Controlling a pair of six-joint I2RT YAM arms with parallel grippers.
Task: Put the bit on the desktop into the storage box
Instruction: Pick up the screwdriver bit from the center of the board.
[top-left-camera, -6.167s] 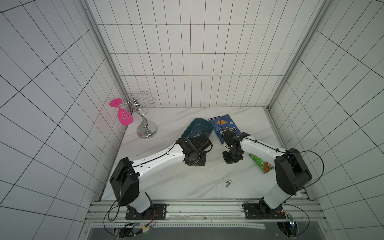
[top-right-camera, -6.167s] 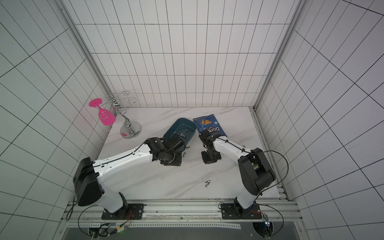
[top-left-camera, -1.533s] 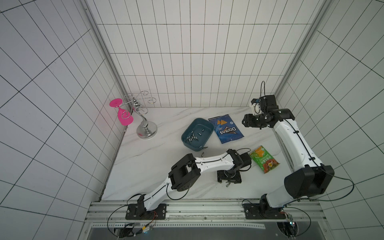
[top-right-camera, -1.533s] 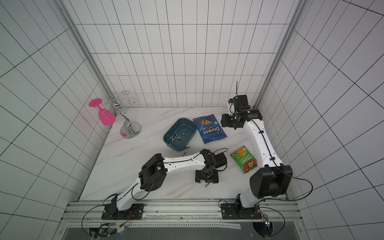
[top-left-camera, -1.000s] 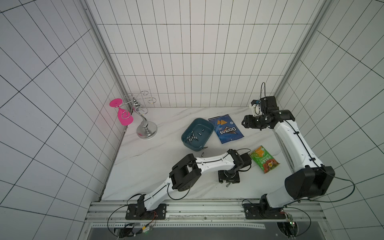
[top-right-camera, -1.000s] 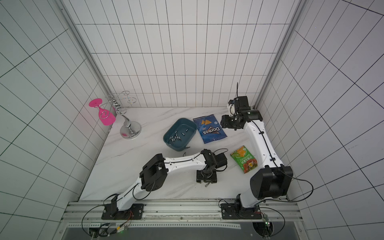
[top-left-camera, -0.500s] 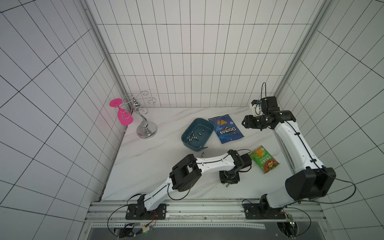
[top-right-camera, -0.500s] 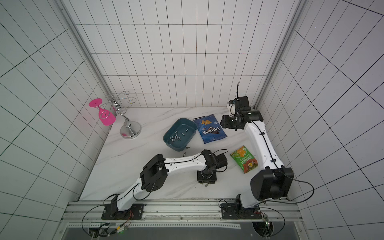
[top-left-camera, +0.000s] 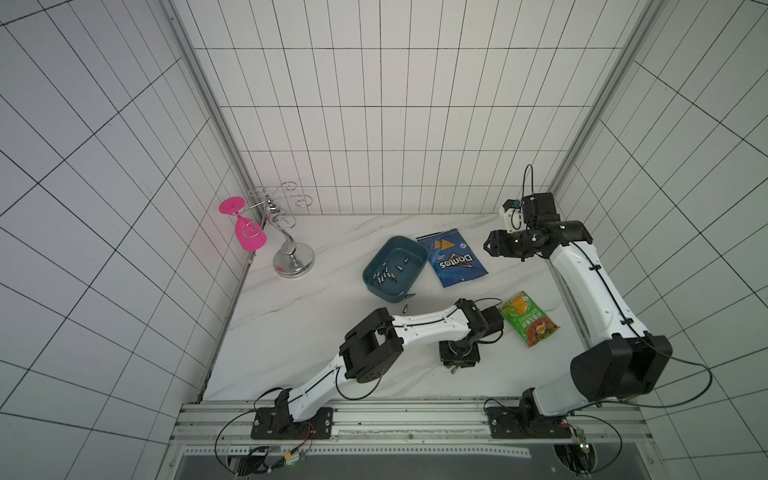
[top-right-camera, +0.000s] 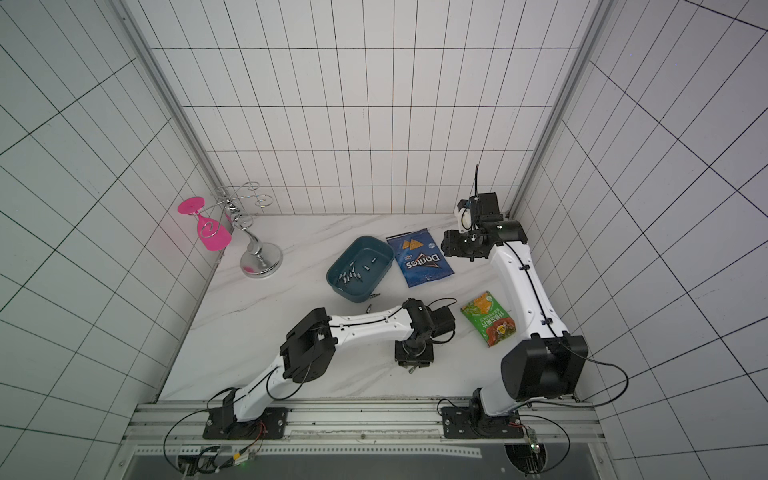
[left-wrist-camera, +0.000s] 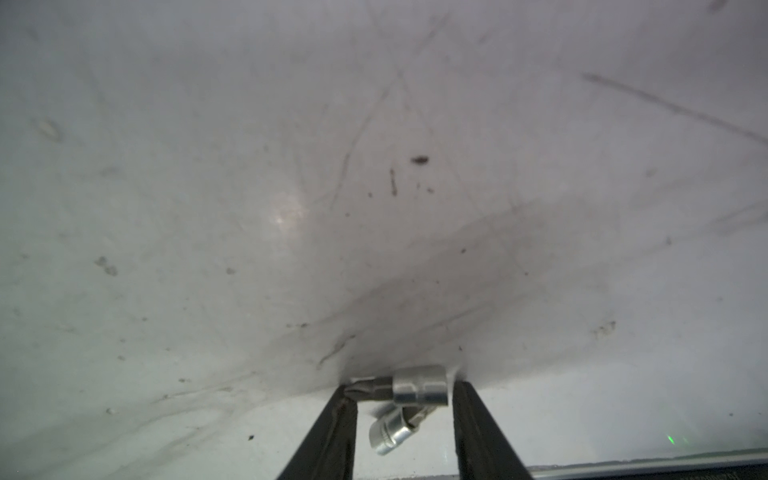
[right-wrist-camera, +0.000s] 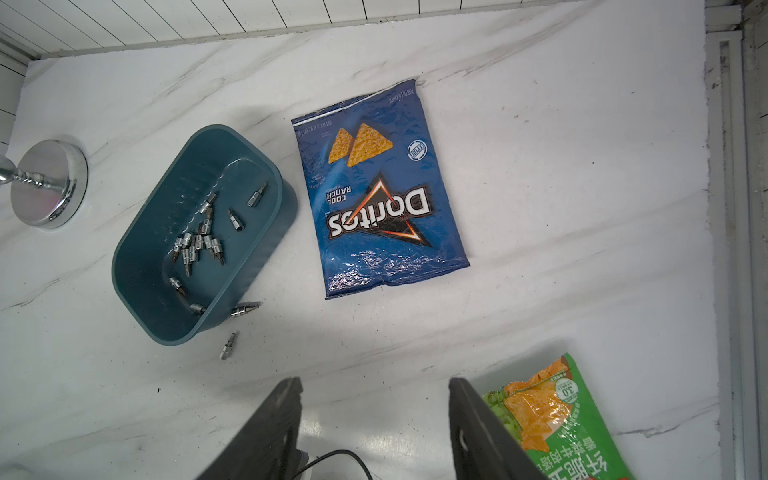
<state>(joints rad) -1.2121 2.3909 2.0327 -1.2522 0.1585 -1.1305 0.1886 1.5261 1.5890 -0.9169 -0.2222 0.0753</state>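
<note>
1 shiny steel bit (left-wrist-camera: 419, 388) between open left claw (left-wrist-camera: 402, 389) tips | right claw (right-wrist-camera: 374, 384) spread | desktop (right-wrist-camera: 540, 208) veined white

Teal-blue storage box (top-left-camera: 389, 296), white grey-veined desktop (top-left-camera: 316, 316), blue Doritos bag (top-left-camera: 453, 262), green-orange snack bag (top-left-camera: 528, 318), pink glass (top-left-camera: 249, 237), silver bit (left-wrist-camera: 419, 388).

The 2 top views hang high over the front rail (top-left-camera: 407, 419), looking down on the whole desk (top-left-camera: 291, 324), so they share nearly everything. Left wrist cam is super close to the desk, peering past the left claw (left-wrist-camera: 402, 387) at a bit (left-wrist-camera: 419, 388). Right wrist cam rides high, looking down on the storage box (right-wrist-camera: 137, 266) and Doritos bag (right-wrist-camera: 374, 199), also in both top views.
</note>
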